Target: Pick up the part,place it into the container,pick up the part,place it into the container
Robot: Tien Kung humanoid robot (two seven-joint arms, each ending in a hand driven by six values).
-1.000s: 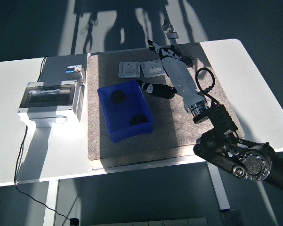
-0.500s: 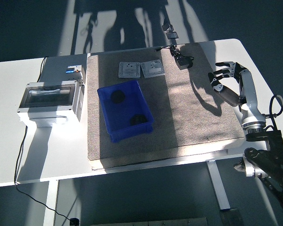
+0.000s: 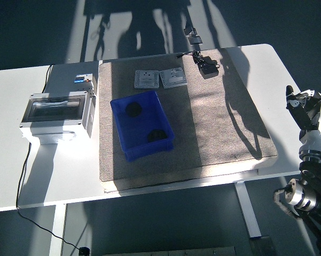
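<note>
Two parts: both dark round parts lay inside the blue container [image 3: 143,125], one [image 3: 157,135] near its front right corner, the other [image 3: 132,109] toward its back left; they lay apart.
Right hand: the right hand [image 3: 303,104] hung off the table's right edge, clear of the mat, holding nothing; its fingers looked loosely curled, though at that size and angle I could not tell for sure.
Left hand: not visible anywhere.
Mat: the grey mat [image 3: 219,122] covered the middle of the white table [image 3: 5,160]; the container sat on its left half, skewed to the mat's edges.
Electrical box: a grey box with a clear lid [image 3: 56,114] stood on the table left of the mat, near the container but not touching it.
Far items: two wall sockets [image 3: 160,78] lay side by side just behind the container; a small black adapter with a cable [image 3: 206,66] lay at the mat's far right corner.
Progress: judged from the layout, both placements looked done and no loose part of that kind showed on the mat.
Risk: a fresh reach from the right would cross the open mat toward the container; a low wrist could clip its rim and shove it into the sockets or the box.
Risk: a high, wide swing toward the far corner could snag the adapter cable and drag it.
</note>
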